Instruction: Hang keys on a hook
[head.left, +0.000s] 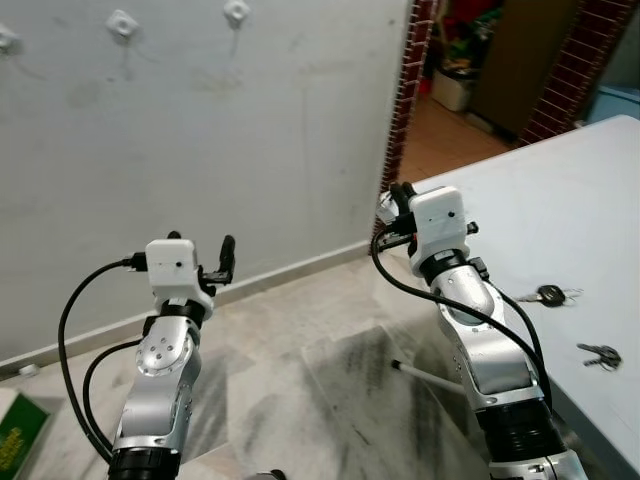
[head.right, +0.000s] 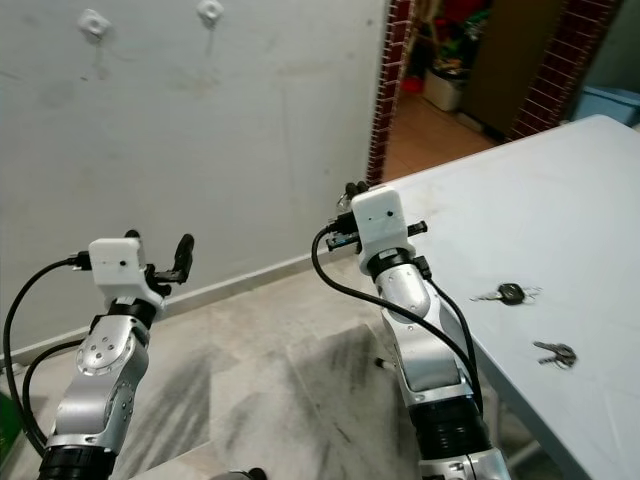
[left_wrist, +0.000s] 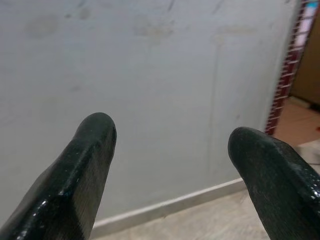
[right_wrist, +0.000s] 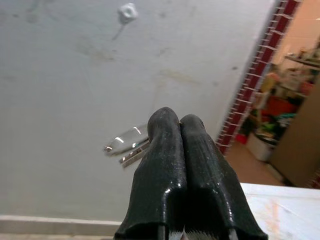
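Note:
Several white hooks (head.left: 121, 22) are stuck high on the grey wall; one hook (right_wrist: 128, 12) lies ahead of my right gripper. My right gripper (right_wrist: 179, 120) is raised by the table's corner and is shut on a bunch of silver keys (right_wrist: 125, 142), which stick out to one side of its fingers. From the head camera the right gripper (head.left: 398, 197) points at the wall, well below the hooks. My left gripper (head.left: 225, 262) is held up lower and to the left, open and empty, its fingers (left_wrist: 95, 145) facing bare wall.
A white table (head.left: 570, 190) stands at my right, with a black-headed key (head.left: 550, 295) and another key bunch (head.left: 600, 354) on it. A brick-edged doorway (head.left: 408, 90) opens beside the wall. A green box (head.left: 18, 430) lies on the marble floor at the left.

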